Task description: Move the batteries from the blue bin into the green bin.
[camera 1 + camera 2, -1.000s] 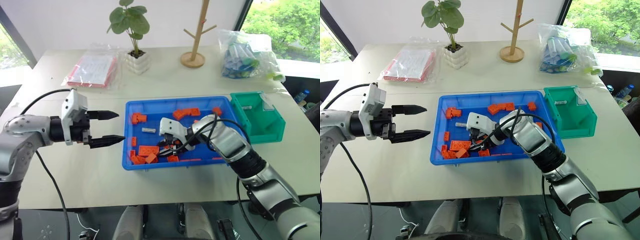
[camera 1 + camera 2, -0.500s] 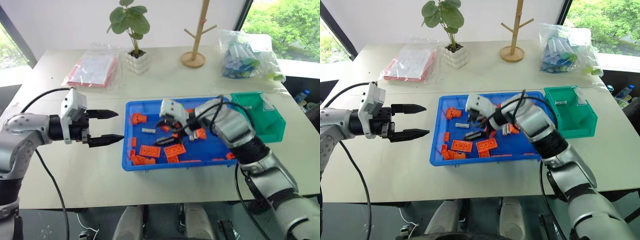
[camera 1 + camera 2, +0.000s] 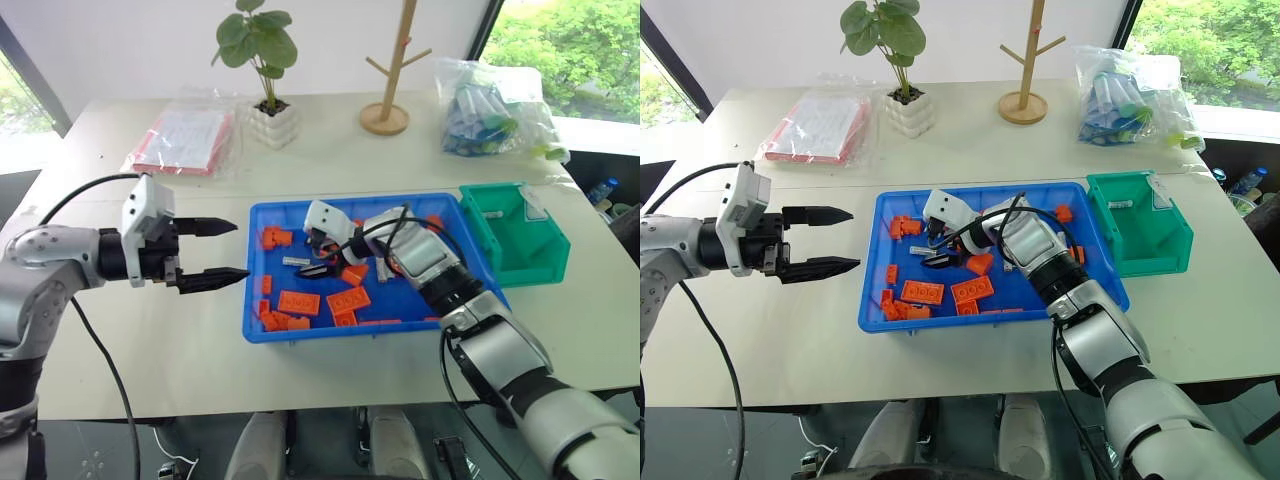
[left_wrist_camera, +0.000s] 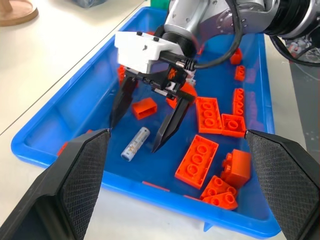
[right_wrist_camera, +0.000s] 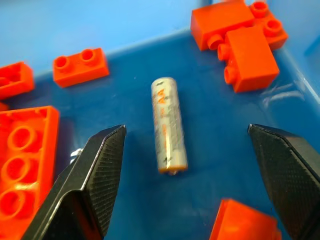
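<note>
The blue bin [image 3: 440, 300] lies mid-table with orange bricks [image 3: 348, 300] scattered in it. One silver battery [image 3: 297, 261] rests on its floor near the far left corner. My right gripper [image 3: 308, 258] hangs open just over that battery [image 5: 169, 131], one finger on each side, not touching it. In the left wrist view the battery [image 4: 135, 144] lies between the right gripper's black fingers [image 4: 173, 125]. My left gripper [image 3: 242, 250] stands open and empty over the table, left of the blue bin. The green bin [image 3: 530, 255] sits against the blue bin's right end with a small silver cylinder [image 3: 493, 213] inside.
Along the far side of the table are a red packet in plastic [image 3: 185, 140], a potted plant [image 3: 272, 115], a wooden stand [image 3: 387, 118] and a clear bag of items [image 3: 495, 110]. Bare tabletop lies left of and in front of the blue bin.
My right gripper has moved from the bricks at the bin's near side to the far left, over the battery, and spread its fingers. Some bricks have shifted. The left arm has stayed still.
</note>
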You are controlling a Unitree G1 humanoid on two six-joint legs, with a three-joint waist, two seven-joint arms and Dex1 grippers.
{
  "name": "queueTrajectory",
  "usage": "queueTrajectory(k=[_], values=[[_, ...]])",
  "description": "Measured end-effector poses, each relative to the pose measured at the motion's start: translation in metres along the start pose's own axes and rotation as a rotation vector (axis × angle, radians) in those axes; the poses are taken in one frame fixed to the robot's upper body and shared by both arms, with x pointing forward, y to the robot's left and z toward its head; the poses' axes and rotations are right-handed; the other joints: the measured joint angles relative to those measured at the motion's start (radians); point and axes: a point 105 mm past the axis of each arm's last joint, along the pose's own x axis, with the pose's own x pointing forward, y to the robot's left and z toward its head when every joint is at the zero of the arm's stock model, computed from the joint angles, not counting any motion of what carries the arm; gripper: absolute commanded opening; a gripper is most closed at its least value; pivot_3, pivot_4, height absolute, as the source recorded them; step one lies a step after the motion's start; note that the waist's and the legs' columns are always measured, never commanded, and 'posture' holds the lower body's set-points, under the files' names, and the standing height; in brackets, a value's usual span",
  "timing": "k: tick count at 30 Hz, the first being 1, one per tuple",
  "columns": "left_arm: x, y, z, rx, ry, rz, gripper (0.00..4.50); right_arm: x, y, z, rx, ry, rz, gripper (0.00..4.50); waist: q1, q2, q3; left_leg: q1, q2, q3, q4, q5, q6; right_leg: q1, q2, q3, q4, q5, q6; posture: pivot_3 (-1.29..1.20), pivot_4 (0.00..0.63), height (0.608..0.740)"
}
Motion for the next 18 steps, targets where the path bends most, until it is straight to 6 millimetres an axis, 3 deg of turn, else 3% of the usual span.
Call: queueTrajectory(k=[5,9,12,16,18], values=[[0.000,-0.001,0.001,0.006,0.005,0.000,4.50,0.000,0.004,0.001,-0.017,0.003,0.021,0.15,0.002,0.000,0.000,0.000,0.000,0.000,0.000,0.000,0.000,0.000,0.000,0.000,0.000,0.000,0.000,0.00,0.150,0.692],[0.001,-0.001,0.002,0.008,0.005,-0.001,4.50,-0.004,0.012,0.004,-0.013,0.000,0.037,0.08,0.002,0.000,0.000,0.000,0.000,0.000,0.000,0.000,0.000,0.000,0.000,0.000,0.000,0.000,0.000,0.00,0.150,0.692],[0.002,-0.001,0.004,0.015,0.002,-0.008,4.50,-0.019,0.011,0.016,-0.008,-0.027,0.019,0.08,0.004,0.000,0.000,0.000,0.000,0.000,0.000,0.000,0.000,0.000,0.000,0.000,0.000,0.000,0.000,0.00,0.150,0.692],[0.004,-0.003,0.004,0.015,-0.003,-0.029,4.50,-0.062,-0.007,0.033,0.030,-0.106,-0.099,0.08,0.009,0.000,0.000,0.000,0.000,0.000,0.000,0.000,0.000,0.000,-0.001,0.000,0.000,0.000,0.000,0.00,0.150,0.692],[0.006,-0.004,0.004,0.012,-0.008,-0.039,4.50,-0.095,-0.023,0.034,0.075,-0.131,-0.200,0.08,0.012,0.000,0.000,-0.001,0.000,0.000,0.000,0.000,0.000,0.000,-0.001,0.000,0.000,0.000,0.000,0.00,0.150,0.692]])
